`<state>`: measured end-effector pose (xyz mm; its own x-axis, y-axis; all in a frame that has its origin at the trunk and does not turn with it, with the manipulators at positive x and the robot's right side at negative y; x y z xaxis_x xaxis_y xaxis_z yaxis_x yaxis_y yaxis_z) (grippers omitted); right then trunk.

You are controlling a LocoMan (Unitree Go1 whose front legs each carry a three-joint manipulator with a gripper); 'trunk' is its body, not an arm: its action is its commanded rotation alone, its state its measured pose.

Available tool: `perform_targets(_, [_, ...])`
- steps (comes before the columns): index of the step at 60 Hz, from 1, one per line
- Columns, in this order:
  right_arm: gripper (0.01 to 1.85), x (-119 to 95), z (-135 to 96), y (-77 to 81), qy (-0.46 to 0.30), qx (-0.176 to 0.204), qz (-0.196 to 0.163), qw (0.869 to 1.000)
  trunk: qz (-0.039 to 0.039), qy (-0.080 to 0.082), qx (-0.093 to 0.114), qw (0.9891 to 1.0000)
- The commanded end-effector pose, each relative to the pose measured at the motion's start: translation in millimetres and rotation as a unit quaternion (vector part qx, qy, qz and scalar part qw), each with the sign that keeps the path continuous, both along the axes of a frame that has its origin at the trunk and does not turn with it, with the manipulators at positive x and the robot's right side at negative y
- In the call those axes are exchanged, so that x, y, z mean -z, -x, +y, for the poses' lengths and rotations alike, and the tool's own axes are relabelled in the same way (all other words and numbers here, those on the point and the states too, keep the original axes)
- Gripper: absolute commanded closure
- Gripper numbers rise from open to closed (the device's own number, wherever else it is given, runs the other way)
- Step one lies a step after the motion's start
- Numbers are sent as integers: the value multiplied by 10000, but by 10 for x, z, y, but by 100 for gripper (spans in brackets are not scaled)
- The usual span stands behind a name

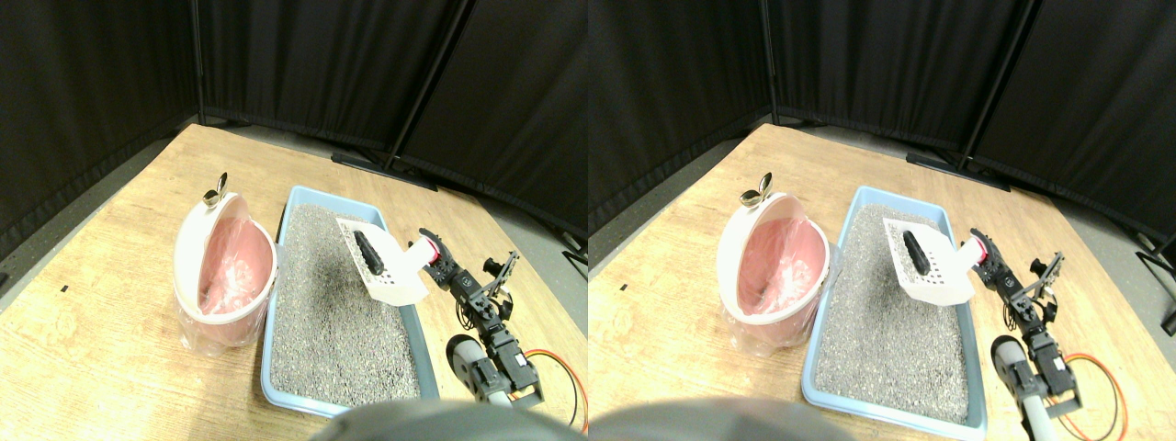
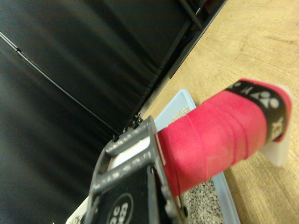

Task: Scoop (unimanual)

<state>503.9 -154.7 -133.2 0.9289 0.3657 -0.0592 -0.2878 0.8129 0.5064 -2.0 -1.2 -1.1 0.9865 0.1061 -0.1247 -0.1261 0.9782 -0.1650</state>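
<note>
A white slotted scoop hangs tilted above the right side of the blue litter tray, which is filled with grey litter. A dark lump lies in the scoop's bowl. My right gripper is shut on the scoop's red wrapped handle, reaching in from the lower right. In the wrist view the red handle runs out past the dark jaw frame, with the tray's edge and litter behind it.
A white bin with a pink liner stands just left of the tray, a small metal clip on its rim. Black curtain panels close off the back. An orange cable lies on the wooden table by the arm.
</note>
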Motion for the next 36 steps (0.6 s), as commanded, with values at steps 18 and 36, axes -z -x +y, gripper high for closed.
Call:
perform_targets(18, [181,-112,176,-86,-1579,-30,75,9874,65,59,-142,9999])
perform_targets(36, [181,-45,180,-137,-1918,33,232,9812,89,52,-155,9998])
